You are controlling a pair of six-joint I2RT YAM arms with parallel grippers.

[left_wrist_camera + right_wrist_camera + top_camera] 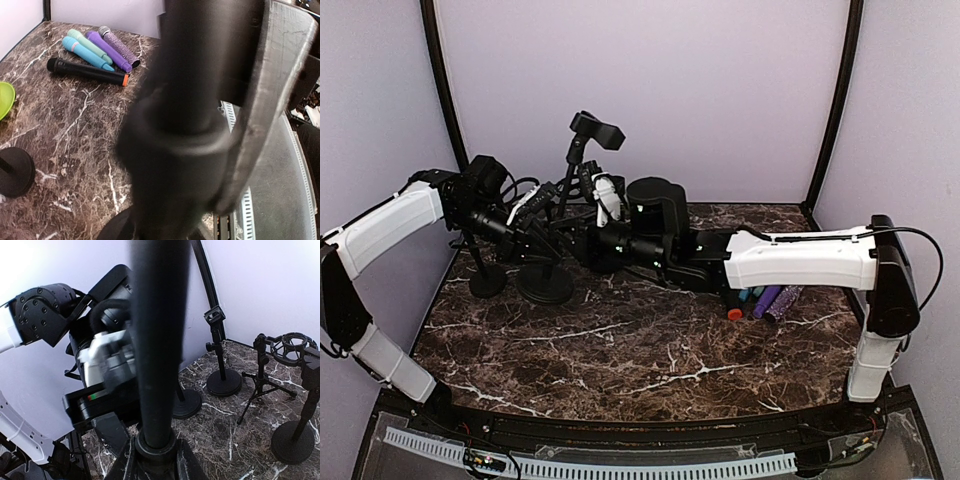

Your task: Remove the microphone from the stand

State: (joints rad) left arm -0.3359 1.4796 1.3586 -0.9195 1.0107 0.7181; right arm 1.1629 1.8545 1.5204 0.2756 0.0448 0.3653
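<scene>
A black mic stand rises from a round base [546,285] up a pole [566,190] to an empty clip at its top. My left gripper [540,238] reaches the pole from the left. In its wrist view a blurred black pole with a collar [170,125] fills the space beside one grey finger [260,100]; the other finger is hidden. My right gripper [588,246] comes from the right and is shut on the same pole [157,340] at a collar between its fingers [156,455]. The pole's clip is out of both wrist views.
Several loose microphones lie at the right of the table [767,300], also in the left wrist view [95,50]. Other stands stand at the back left: a round-base one [486,281], a clip stand [219,375], a tripod with a shock mount [291,347]. A green object [4,97] shows at the left edge.
</scene>
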